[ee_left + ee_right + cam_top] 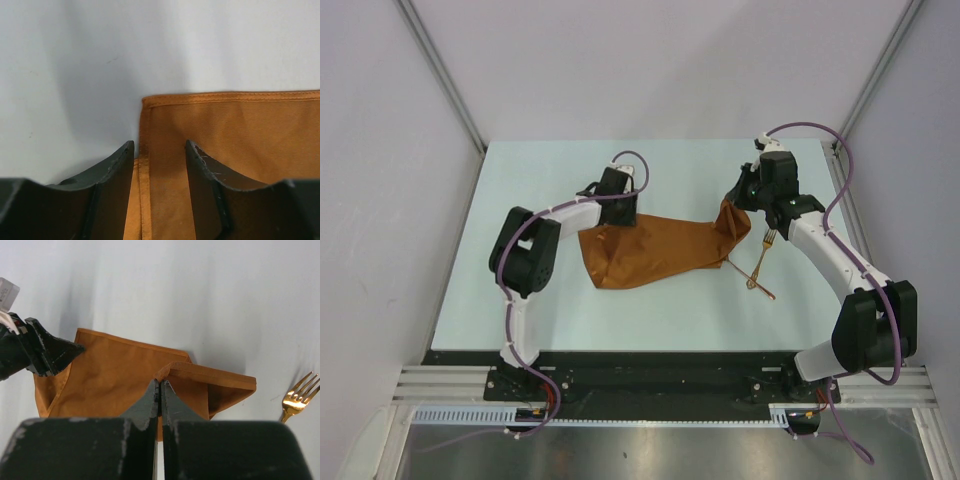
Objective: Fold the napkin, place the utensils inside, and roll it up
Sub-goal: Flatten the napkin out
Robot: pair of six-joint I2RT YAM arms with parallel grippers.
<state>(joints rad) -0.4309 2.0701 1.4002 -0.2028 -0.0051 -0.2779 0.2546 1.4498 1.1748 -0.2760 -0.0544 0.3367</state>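
Left gripper (160, 150): jaws apart over napkin (645, 250) hem, holding nothing.
Right gripper (160, 384): pinched tight on a raised napkin corner.
Fork (299, 396): flat on table (520, 300) beside napkin.

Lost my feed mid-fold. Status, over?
Left gripper open above napkin edge. Right gripper shut on napkin corner, raised. Utensils on table beside it, not yet inside. Nothing blocking.

In the left wrist view, the napkin (230, 140) is running off the right and bottom edges. The right gripper (160, 390) is hiding the fork's (299, 396) handle. From above, the utensils (760, 270) near the table's (670, 310) right edge are showing clearly enough to make out the fork.
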